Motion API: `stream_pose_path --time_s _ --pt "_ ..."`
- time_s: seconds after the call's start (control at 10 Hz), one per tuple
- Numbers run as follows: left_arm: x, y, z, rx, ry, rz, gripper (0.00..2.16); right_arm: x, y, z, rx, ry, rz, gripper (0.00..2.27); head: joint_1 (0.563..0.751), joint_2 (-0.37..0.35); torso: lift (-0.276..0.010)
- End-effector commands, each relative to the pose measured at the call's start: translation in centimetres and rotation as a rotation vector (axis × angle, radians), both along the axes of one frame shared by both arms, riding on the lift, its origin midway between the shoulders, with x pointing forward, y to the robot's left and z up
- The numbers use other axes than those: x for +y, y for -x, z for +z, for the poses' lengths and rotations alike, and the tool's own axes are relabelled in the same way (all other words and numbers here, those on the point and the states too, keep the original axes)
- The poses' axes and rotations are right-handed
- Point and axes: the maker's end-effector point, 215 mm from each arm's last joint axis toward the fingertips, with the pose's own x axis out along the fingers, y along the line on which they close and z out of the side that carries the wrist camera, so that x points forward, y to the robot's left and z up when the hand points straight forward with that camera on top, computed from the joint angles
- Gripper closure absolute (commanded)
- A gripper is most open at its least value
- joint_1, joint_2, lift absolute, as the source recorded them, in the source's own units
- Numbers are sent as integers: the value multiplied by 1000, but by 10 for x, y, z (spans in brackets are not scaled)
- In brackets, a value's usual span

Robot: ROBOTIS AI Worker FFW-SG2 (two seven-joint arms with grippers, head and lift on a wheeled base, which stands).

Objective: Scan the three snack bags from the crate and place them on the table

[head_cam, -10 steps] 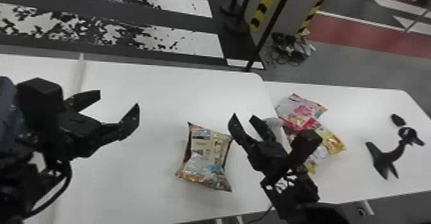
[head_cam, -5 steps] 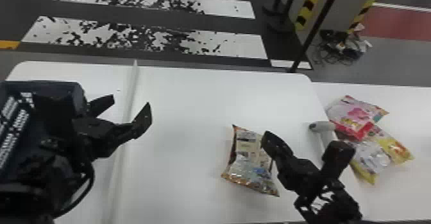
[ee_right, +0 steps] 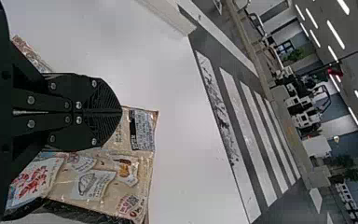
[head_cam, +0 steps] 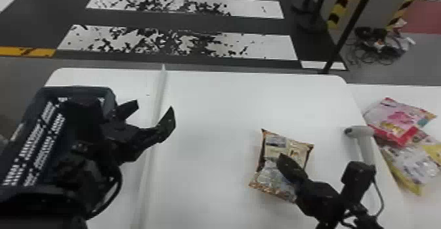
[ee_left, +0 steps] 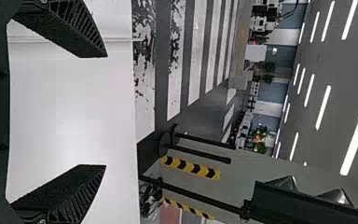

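A tan snack bag [head_cam: 271,176] lies flat on the white table; the right wrist view shows the printed bag [ee_right: 133,175] too. My right gripper [head_cam: 284,161] is over its right side, and my right gripper [ee_right: 120,112] has its fingers together with nothing visible between them. At the left, my left gripper [head_cam: 155,107] is just past the right side of the dark blue crate [head_cam: 77,90]; my left gripper [ee_left: 106,111] is open and holds nothing. The crate's inside is largely hidden by the arm. A pink-red bag [head_cam: 392,115] overlaps a yellow-white bag [head_cam: 407,162] at the far right.
A white handheld scanner [head_cam: 362,132] is beside the right gripper, near the bags at the right. A raised white strip [head_cam: 152,153] runs across the table [head_cam: 210,113] between the crate and the tan bag. Poles and cables stand on the floor beyond.
The head view has swung left, bringing more of the crate into sight. My right gripper has shifted left over the tan bag and its fingers have come together. The bags rest where they were.
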Motion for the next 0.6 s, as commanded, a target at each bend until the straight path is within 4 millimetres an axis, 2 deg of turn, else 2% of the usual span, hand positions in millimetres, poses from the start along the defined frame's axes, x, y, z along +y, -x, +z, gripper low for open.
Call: stream_pose_path --time_s 0.0,0.2,0.5 --pt "1 1 -1 0 -1 2 22 -1 7 -11 21 -6 1 2246 695 -45 -62" --pt "1 2 -1 -3 -3 3 22 2 16 -28 40 -19 13 2246 695 -44 -62" --pt "0 4 3 -12 -4 1 22 -7 18 -31 22 -15 20 2246 695 -42 -62"
